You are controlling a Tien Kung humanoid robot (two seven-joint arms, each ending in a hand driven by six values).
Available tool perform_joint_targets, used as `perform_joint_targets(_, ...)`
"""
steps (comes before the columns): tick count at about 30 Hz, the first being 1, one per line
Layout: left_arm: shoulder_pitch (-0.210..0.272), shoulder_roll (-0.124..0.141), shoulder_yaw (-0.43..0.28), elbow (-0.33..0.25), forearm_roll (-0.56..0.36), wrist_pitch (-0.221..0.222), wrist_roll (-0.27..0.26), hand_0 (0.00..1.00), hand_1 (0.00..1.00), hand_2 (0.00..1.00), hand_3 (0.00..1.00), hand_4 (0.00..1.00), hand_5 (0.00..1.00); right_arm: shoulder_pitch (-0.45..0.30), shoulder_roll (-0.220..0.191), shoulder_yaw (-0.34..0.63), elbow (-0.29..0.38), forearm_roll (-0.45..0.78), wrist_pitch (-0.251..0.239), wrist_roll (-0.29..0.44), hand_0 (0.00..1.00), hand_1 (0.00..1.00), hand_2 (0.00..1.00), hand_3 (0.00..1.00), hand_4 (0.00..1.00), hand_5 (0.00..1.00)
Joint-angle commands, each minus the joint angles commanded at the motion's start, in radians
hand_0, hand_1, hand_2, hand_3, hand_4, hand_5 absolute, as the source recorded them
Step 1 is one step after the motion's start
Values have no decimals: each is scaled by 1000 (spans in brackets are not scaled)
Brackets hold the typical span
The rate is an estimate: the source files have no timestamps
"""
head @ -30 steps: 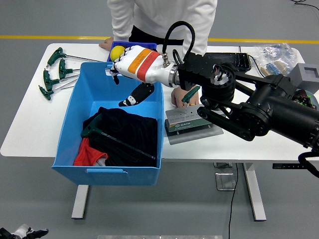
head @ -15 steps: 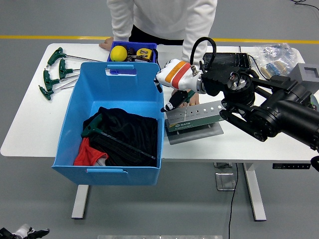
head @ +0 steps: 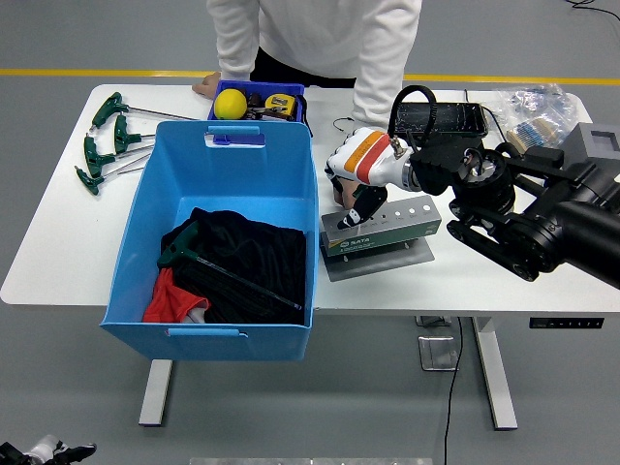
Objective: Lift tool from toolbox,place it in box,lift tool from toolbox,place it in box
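The toolbox is a grey drilled block point(head: 387, 231) on a metal plate, right of the big blue box point(head: 145, 242). My right hand point(head: 356, 194), white with orange stripes, hangs over the block's left end and touches it. The green tool that stood in the block is hidden behind the hand. Inside the blue box a green T-handle tool point(head: 184, 247) lies on black and red cloth. A person stands at the far side, with one hand point(head: 341, 192) on the table just behind my hand.
Several green T-handle wrenches point(head: 102, 145) lie at the table's far left. A small dark blue bin point(head: 291, 95) behind the box holds a yellow ball point(head: 229, 103) and a tape measure. A black case point(head: 441, 118), a plastic bag point(head: 531, 111) and a grey box point(head: 601, 145) are at the right.
My right hand has swung from above the blue box's far rim to the right and down onto the grey block's left end, covering the green tool there.
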Motion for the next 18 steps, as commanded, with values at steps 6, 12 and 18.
perform_joint_targets(6, -1, 0, 6, 0, -3, -1, 0, 700, 662, 679, 630, 662, 669, -6, -6, -24, -12, -3, 9, 0, 705, 591, 619, 467, 987, 652)
perform_joint_targets(12, -3, 0, 11, 0, -6, -1, 0, 701, 663, 680, 629, 662, 669, -6, -10, -37, -16, -10, 4, 6, 702, 577, 591, 456, 988, 667)
perform_joint_targets(18, -2, 0, 14, 0, -7, -1, 0, 700, 662, 679, 629, 662, 669, -3, -12, -52, -19, -22, -1, 10, 690, 529, 535, 436, 989, 675)
